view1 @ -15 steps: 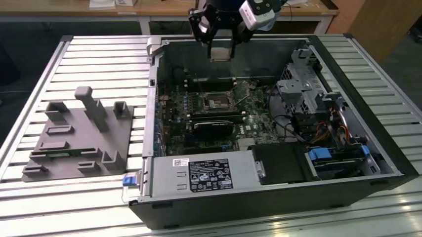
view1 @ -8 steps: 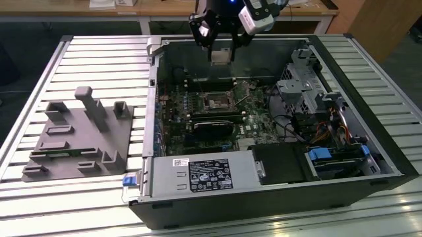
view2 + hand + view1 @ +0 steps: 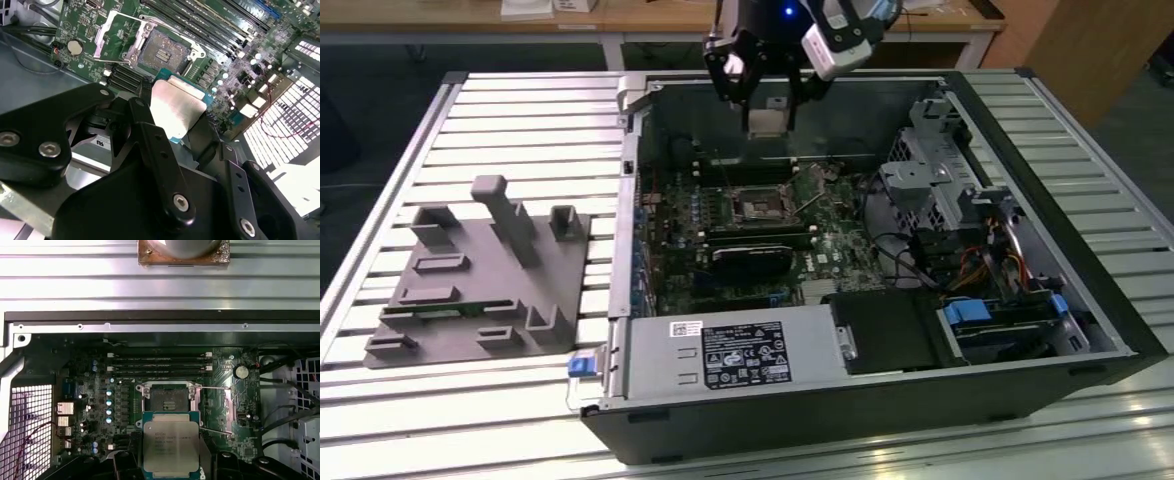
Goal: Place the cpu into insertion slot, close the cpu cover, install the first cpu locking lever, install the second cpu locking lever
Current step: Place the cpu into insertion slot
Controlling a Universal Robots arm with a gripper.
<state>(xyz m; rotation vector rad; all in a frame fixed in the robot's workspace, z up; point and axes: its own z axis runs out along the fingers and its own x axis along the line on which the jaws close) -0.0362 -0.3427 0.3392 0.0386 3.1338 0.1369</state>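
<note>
My gripper (image 3: 767, 112) hangs over the back of the open computer case, shut on the cpu (image 3: 767, 124), a small square chip with a silvery face. In the second wrist view the cpu (image 3: 176, 102) sits clamped between two black fingers (image 3: 150, 135). Below it the bare insertion slot (image 3: 162, 50) lies open on the green motherboard. The cpu cover (image 3: 114, 36), a thin silver frame with a square window, is swung open beside the slot. In the first wrist view the cpu (image 3: 171, 442) hovers just short of the slot (image 3: 169, 399), with thin wire levers (image 3: 216, 431) standing loose beside it.
The black tower case (image 3: 854, 420) lies on its side on a slatted metal table (image 3: 520, 120). Inside it are memory sticks (image 3: 157, 360), a drive cage with cables (image 3: 947, 200) and a power supply (image 3: 720, 355). A grey fixture block (image 3: 480, 280) stands at the exterior view's left.
</note>
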